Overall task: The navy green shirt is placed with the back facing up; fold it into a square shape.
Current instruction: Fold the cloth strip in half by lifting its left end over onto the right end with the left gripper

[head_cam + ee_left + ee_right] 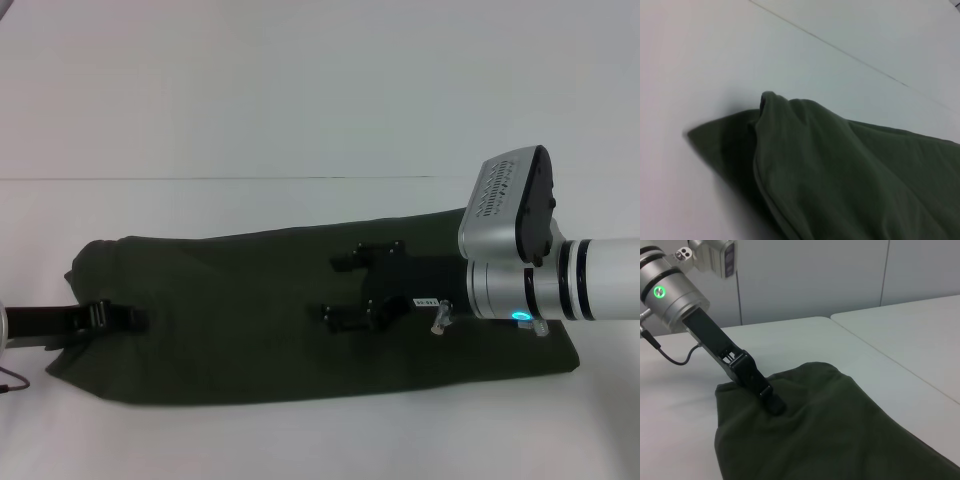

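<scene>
The left claw (125, 318) comes in low from the left edge of the bench (300, 100), its black tip resting on the left end of the navy green shirt (250, 330). In the right wrist view its jaws look closed and pressed into the cloth (771, 401), though whether any fabric is actually pinched between them cannot be told. The shirt lies near the front edge of the white bench as a long, narrow band already doubled lengthwise, running from the left side toward the right; its left end is bunched and puckered, with a raised ridge showing in the left wrist view (840, 170).

Further right, the right claw (350, 288) hangs over the middle of the band with its fingers spread apart, holding nothing, the silver wrist reaching in from the right edge.

The likely trouble is at the left end. If the left claw only bears on the top layer, a pull could drag that layer alone and shear the fold apart, or slip off the soft fabric entirely. The bunching there may also get folded in, leaving a lumpy, uneven shape rather than a square. The right claw, if it descends, could snag both layers and skew the band.
</scene>
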